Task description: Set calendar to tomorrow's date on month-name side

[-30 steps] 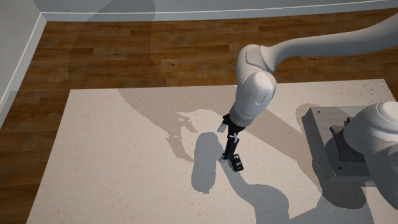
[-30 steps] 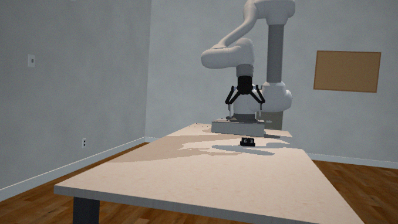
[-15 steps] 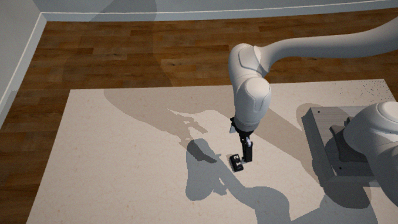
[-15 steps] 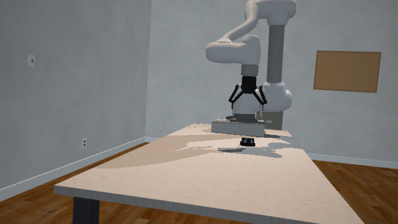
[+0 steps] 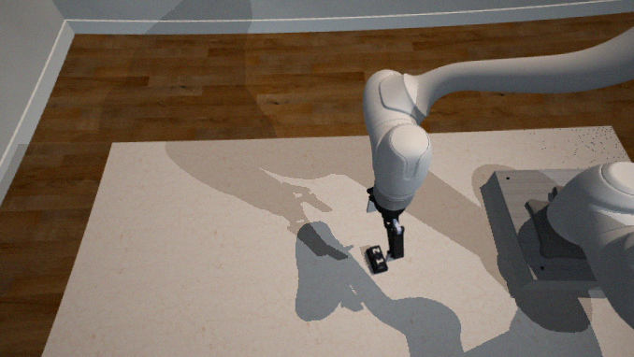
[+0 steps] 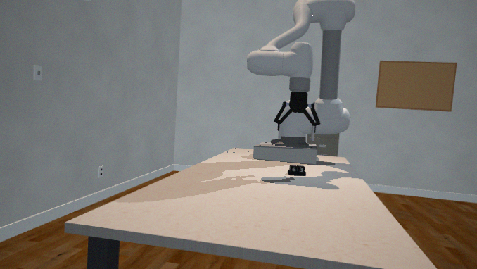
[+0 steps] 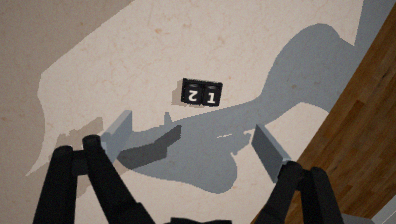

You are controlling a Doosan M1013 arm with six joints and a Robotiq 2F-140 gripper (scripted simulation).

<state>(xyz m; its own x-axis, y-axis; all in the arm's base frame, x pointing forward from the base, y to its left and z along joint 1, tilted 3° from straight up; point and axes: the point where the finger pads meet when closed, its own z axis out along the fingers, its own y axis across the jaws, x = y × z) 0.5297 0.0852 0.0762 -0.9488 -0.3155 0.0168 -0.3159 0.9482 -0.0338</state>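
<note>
1. Calendar (image 5: 377, 260) (image 6: 297, 172) (image 7: 201, 92), dark and small, sits right of centre and below mid-height in the top view; the wrist view puts it above centre. Its two cubes appear side by side.
2. The wrist view reads the digits 1 and 2 upside down; the exterior view shows 6 and 3. Which side bears the month's name cannot be told.
3. Its long axis runs steeply from upper left to lower right in the top view. In the wrist view it runs nearly across the frame, roughly along the fingertip-to-fingertip line.
4. The end effector (image 5: 383, 233) (image 6: 296, 135) (image 7: 194, 128) is released, spread wide with nothing between its fingers. It hangs above the surface (image 5: 187, 257) (image 6: 246, 218) (image 7: 125, 65), apart from the calendar, which lies beyond the fingertips, towards the wrist frame's top.
5. The only arm (image 5: 402, 149) (image 6: 299, 63) probably needs to shift that way before descending; closing as aligned would likely press the pair's ends.

The wrist (image 5: 402, 149) (image 6: 300, 61) has swung rightward in the top view, its jaws (tilted before) now nearly upright.
</note>
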